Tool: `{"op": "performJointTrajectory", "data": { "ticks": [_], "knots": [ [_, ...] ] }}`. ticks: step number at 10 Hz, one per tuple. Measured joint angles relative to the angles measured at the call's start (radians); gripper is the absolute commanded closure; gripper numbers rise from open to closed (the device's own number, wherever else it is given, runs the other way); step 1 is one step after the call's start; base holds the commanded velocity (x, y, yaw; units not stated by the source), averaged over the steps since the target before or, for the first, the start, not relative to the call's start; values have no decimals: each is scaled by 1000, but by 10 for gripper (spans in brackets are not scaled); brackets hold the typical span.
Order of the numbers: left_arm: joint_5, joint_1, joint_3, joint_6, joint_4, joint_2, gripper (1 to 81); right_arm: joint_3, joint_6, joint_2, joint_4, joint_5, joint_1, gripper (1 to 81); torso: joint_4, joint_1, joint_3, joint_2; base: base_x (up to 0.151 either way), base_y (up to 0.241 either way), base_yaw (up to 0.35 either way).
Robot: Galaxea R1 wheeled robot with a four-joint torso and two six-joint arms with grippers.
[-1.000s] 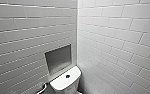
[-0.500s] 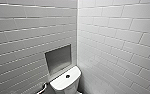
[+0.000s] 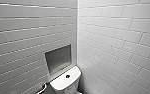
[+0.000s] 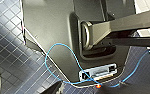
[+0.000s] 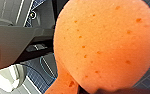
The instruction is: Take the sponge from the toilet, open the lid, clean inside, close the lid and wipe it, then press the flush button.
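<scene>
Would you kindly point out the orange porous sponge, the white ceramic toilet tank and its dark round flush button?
orange porous sponge (image 5: pixel 103 45), right wrist view, middle of its face.
white ceramic toilet tank (image 3: pixel 59 83), head view, bare flat top.
dark round flush button (image 3: pixel 67 76), head view, its centre.

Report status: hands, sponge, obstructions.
Right hand shut on sponge. Left hand unclear. Toilet tank ahead against tiled wall; nothing seen blocking it.

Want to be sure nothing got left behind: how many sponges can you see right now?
1. The orange sponge sits close before the right wrist camera. The head view cuts off the toilet below its tank, so another could lie hidden there.
</scene>
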State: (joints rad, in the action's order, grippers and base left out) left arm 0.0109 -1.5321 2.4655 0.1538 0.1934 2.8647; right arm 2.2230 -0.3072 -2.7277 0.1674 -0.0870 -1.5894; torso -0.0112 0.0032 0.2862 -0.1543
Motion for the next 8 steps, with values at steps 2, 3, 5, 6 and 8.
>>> {"op": "performJointTrajectory", "data": {
  "ticks": [2, 3, 5, 6, 8],
  "knots": [
    [-4, 10, -143, -1, -15, -79, 10, -90, 0, 63, 0, -24, 1, 811, 0, 0, 0, 0, 0, 0, 0],
    [-4, 18, -227, -2, -16, -123, 10, -125, -3, 96, 0, -30, 2, 811, 0, 0, 0, 0, 0, 0, 0],
    [-5, 48, -381, -10, -19, -211, 10, -178, -7, 139, 0, -42, 2, 811, 0, 0, 0, 0, 0, 0, 0],
    [-4, 64, -457, -11, -19, -258, 10, -206, -7, 154, 0, -44, 3, 811, 0, 0, 0, 0, 0, 0, 0],
    [1, 110, -611, -11, -20, -363, 10, -237, -8, 176, 0, -45, 8, 811, 0, 0, 2, 0, 0, 0, 0]
  ]
}}
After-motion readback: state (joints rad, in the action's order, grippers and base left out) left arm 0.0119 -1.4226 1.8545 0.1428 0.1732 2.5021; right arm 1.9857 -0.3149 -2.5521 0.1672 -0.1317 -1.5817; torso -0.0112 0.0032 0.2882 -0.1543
